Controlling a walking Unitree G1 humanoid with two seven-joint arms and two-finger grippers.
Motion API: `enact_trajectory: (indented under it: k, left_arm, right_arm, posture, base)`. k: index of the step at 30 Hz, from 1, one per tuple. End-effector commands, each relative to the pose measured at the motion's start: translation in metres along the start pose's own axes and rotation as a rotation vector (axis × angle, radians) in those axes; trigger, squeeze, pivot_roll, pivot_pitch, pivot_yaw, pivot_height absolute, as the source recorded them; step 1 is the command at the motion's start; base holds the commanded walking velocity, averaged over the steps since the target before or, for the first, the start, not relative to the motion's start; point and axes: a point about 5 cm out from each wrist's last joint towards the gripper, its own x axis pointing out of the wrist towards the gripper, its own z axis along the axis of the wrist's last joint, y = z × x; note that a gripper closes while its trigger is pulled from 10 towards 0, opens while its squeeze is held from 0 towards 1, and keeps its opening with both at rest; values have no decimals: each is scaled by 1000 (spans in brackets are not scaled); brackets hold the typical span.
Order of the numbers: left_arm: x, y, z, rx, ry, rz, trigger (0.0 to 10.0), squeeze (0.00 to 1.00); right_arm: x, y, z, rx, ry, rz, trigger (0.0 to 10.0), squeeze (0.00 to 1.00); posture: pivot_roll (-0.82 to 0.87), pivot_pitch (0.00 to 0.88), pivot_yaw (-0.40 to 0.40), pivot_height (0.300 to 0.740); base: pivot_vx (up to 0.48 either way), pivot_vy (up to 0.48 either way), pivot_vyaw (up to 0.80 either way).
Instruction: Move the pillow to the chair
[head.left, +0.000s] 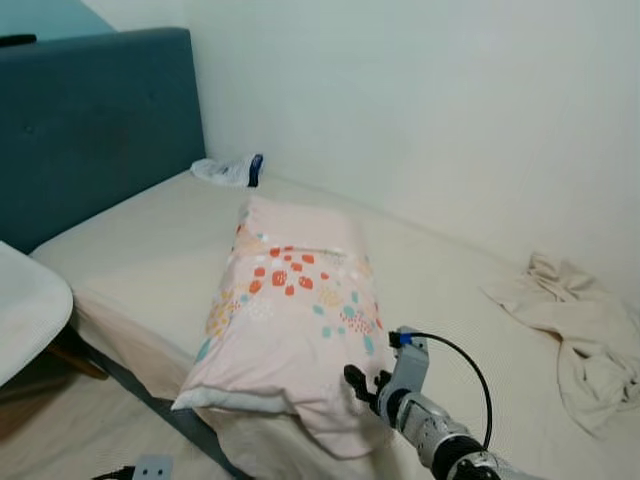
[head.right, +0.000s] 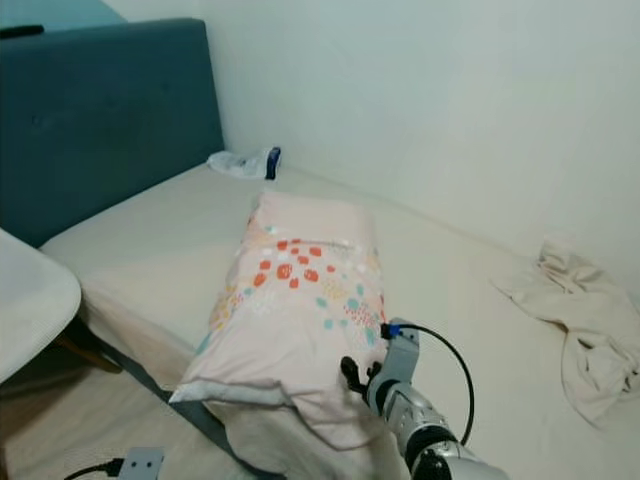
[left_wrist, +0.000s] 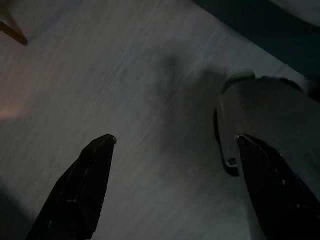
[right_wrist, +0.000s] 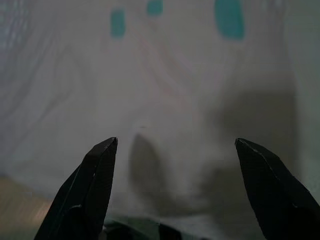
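1. At the far left of the head views, a white chair (head.left: 25, 305) is seen beside the bed, with its rounded seat edge close to the mattress corner; it is taken to be the place where the pillow is to go.
2. The left gripper (left_wrist: 170, 187) is held low over the floor (left_wrist: 125, 90), with its two black fingers spread wide and nothing between them; this arm is judged idle for now.
3. Behind the chair, the teal headboard (head.left: 95, 120) is set against the wall, and the bed (head.left: 130, 260) runs from it toward the right.
4. The pillow (head.left: 290, 310), pale pink with red and teal spots, is laid in the middle of the mattress. Its long axis is run from the far end, near the wall, down to the near mattress edge, over which its near end is hung slightly.
5. The right gripper (head.left: 367, 385) is placed at the pillow's near right corner, just beside or barely touching the fabric. In the right wrist view its fingers (right_wrist: 95, 185) are parted, with pillowcase straight ahead between them and nothing yet clamped.
6. The pillow thus lies ahead and to the left of this gripper, which is clearly the nearer one.
7. At the far right, a crumpled cream cloth (head.left: 580, 330) is left on the mattress, well apart from the pillow.
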Motion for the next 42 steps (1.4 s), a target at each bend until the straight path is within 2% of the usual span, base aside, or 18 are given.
enact_trajectory:
  k: [1, 7, 13, 20, 24, 28, 35, 40, 42]
  left_arm:
    - [-2, -1, -14, 21, 57, -9, 10000, 0]
    - [-2, -1, -14, 20, 56, -12, 10000, 0]
    - [-4, 0, -18, 30, 62, -14, 10000, 0]
    - [-5, 2, -23, 37, 72, -10, 10000, 0]
    - [-5, 2, -24, 43, 73, -13, 10000, 0]
    - [-5, 3, -25, 54, 73, -17, 10000, 0]
    - [-6, 6, -27, 86, 59, -27, 10000, 0]
    - [-9, 11, -34, 111, 53, -34, 10000, 0]
    - [-12, 15, -42, 127, 65, -34, 10000, 0]
  right_arm:
    - [0, 0, -3, 4, -1, 2, 10000, 0]
    - [-2, -3, -4, 17, -8, -9, 10000, 0]
    - [-3, -9, 7, 107, -68, -20, 10000, 0]
    - [-3, -10, 14, 128, -104, -43, 10000, 0]
    - [-4, -15, 22, 221, -158, -44, 10000, 0]
    - [-5, -17, 26, 263, -184, -38, 10000, 0]
    - [-11, -36, 26, 363, -221, -129, 10000, 0]
    - [-14, -42, 26, 396, -239, -145, 10000, 0]
    - [-15, -43, 24, 409, -232, -145, 10000, 0]
  posture:
    - [148, 0, -72, 641]
    - [149, 0, -71, 641]
    - [155, 0, -64, 641]
    - [162, 0, -62, 641]
    - [163, 0, -53, 641]
    - [163, 0, -47, 641]
    - [192, 0, -18, 641]
    - [213, 34, 2, 641]
    - [233, 86, 21, 641]
  base:
    - [0, 0, 0]
    - [0, 0, 0]
    - [0, 0, 0]
    - [0, 0, 0]
    - [0, 0, 0]
    - [0, 0, 0]
    - [0, 0, 0]
    - [0, 0, 0]
    - [0, 0, 0]
